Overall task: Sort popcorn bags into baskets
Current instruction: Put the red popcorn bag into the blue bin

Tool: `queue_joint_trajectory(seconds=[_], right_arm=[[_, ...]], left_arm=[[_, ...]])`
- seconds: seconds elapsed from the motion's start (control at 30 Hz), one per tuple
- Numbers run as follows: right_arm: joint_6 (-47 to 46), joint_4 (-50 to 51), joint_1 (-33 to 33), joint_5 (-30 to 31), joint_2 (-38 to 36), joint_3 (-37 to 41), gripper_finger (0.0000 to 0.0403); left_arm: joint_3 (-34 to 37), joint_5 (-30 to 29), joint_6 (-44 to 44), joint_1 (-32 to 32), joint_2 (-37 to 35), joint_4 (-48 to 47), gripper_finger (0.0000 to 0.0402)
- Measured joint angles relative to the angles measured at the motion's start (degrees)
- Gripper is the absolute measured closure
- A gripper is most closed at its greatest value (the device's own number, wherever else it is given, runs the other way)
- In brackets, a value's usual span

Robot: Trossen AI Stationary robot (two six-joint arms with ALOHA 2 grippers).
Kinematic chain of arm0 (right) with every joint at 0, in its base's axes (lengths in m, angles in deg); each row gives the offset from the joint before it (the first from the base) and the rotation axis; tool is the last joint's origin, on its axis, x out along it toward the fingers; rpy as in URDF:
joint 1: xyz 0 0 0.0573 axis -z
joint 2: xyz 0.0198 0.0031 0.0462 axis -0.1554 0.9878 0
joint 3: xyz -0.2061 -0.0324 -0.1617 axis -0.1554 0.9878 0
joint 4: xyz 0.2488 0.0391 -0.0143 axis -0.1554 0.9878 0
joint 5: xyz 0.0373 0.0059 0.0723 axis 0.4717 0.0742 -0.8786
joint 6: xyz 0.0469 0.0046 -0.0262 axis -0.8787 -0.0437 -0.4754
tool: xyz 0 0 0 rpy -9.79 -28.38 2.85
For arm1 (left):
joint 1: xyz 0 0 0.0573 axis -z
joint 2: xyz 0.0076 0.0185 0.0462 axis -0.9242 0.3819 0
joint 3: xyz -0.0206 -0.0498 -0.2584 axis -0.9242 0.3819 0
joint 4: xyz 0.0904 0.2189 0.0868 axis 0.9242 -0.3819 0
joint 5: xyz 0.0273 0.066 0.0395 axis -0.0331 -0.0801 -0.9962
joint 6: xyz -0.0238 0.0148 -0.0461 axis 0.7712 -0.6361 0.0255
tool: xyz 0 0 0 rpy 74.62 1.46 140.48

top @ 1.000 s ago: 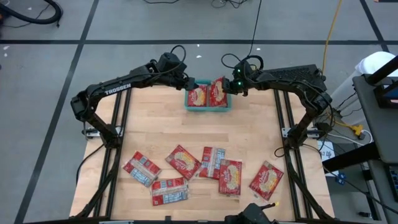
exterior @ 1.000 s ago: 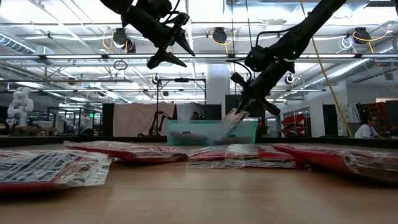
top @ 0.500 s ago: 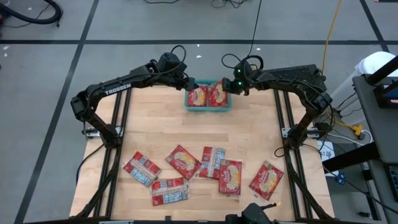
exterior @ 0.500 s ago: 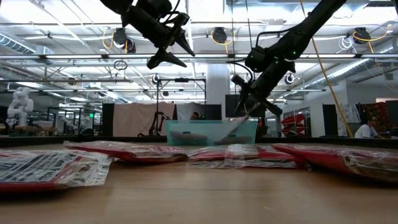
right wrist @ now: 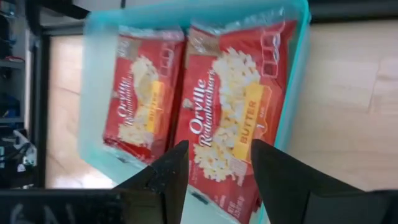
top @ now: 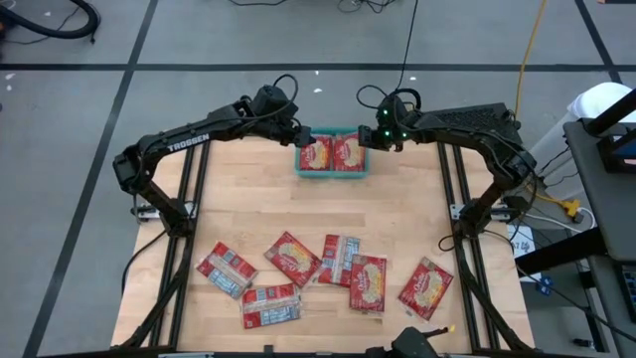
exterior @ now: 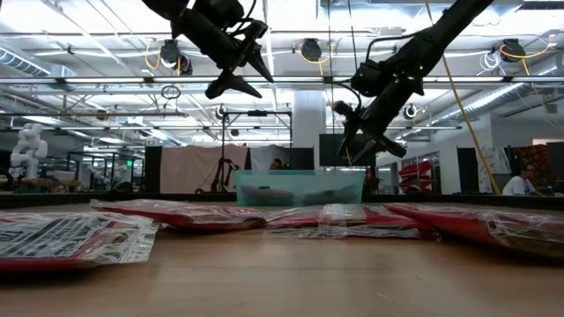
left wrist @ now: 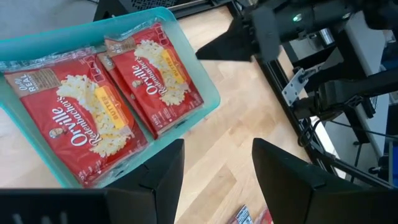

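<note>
Two popcorn bags lie side by side in the teal basket at 12 o'clock on the worktop. The right end effector hovers released at its 3 o'clock edge, the left end effector released at 9 o'clock; six bags lie toward 6 o'clock

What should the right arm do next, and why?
Probably back away up and out to the right. The right gripper is open and empty above the tray, where two bags lie side by side. The left gripper waits open at the tray's other side.
</note>
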Motion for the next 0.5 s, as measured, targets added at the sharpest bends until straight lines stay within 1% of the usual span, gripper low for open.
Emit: queue_joint_trajectory(seconds=[0.3,0.4,0.5], right_arm=[[4.0,0.5,1.5,-0.4,-7.2,0.0,0.0238],[5.8,1.1,2.2,-2.7,-10.5,0.0,0.0238],[8.7,3.3,2.3,-4.7,-13.3,0.0,0.0238]], left_arm=[[0.0,0.0,-0.4,0.2,0.0,0.0,0.0211],[0.0,0.0,-0.3,0.7,0.0,-0.3,0.0211],[0.0,0.0,-0.7,1.6,0.0,-3.0,0.0211]])
